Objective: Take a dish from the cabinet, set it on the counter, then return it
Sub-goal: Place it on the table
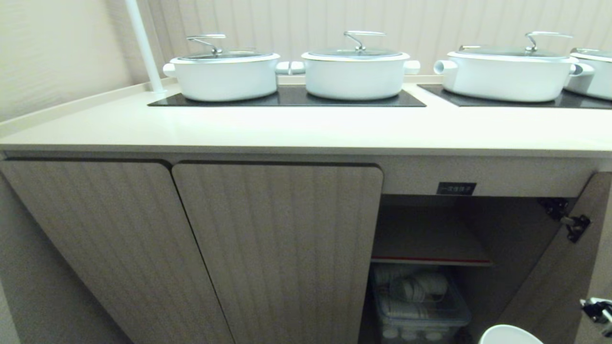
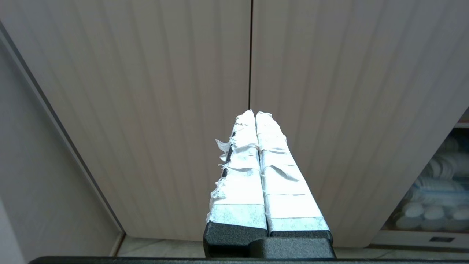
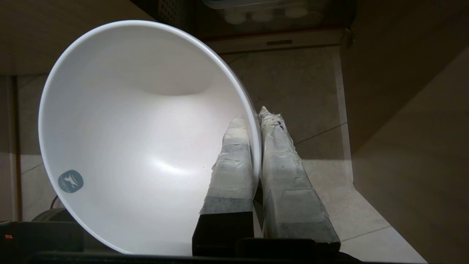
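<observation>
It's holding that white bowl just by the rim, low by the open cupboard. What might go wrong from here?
The right gripper pinches only the rim of the bowl, one finger inside and one outside, so the bowl might slip or tilt. The bowl sits low beside the open cabinet door, below the counter, and may knock either on its way up. The lidded pots leave only the front strip free.

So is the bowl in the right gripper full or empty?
Empty. The right wrist view looks straight into the bowl: bare white inside, only a small round sticker near the rim. The right gripper pinches its rim.

Dish [image 1: 510, 334] cropped by frame; label [image 1: 456, 188] lettering illegible.
</observation>
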Controlling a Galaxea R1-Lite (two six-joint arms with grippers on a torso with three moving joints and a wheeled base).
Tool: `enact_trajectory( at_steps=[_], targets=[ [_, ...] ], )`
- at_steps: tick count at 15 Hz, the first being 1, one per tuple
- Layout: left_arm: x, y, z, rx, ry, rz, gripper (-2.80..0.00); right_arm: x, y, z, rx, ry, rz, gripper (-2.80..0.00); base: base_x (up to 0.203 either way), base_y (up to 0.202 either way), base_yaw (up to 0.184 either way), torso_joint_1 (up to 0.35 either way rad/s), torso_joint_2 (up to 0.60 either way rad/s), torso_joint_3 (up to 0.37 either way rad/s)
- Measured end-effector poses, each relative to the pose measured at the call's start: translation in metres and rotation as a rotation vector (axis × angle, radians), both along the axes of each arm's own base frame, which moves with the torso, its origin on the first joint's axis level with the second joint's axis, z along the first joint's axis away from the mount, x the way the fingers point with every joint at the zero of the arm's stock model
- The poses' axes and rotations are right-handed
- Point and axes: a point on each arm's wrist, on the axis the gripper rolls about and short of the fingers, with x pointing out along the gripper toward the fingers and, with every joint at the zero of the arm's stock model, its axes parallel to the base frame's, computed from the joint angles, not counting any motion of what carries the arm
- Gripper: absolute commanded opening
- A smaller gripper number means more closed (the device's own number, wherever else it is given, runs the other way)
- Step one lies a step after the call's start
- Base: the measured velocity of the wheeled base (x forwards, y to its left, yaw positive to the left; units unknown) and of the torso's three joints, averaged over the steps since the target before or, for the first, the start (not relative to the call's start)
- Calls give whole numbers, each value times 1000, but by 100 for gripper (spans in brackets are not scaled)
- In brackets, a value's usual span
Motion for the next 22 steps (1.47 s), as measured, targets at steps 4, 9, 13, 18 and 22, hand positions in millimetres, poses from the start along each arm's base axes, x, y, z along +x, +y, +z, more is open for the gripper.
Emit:
enact_trajectory(
  at_steps=[4, 9, 13, 18, 22],
  targets=[
    [0, 0, 0, 0, 0, 0, -280, 0, 0, 0, 0, -3, 2, -280, 0, 0, 0, 178, -483, -294],
    [0, 0, 0, 0, 0, 0, -280, 0, 2, 1, 0, -6, 27, -280, 0, 0, 0, 207, -497, -296],
    [0, 0, 0, 0, 1, 0, -280, -1, 3, 1, 0, -13, 30, -280, 0, 0, 0, 230, -528, -300],
    [0, 0, 0, 0, 0, 0, -280, -2, 3, 2, -1, -22, 30, -280, 0, 0, 0, 255, -568, -308],
    [0, 0, 0, 0, 0, 0, -280, -2, 3, 2, -2, -24, 29, -280, 0, 0, 0, 271, -593, -321]
  ],
)
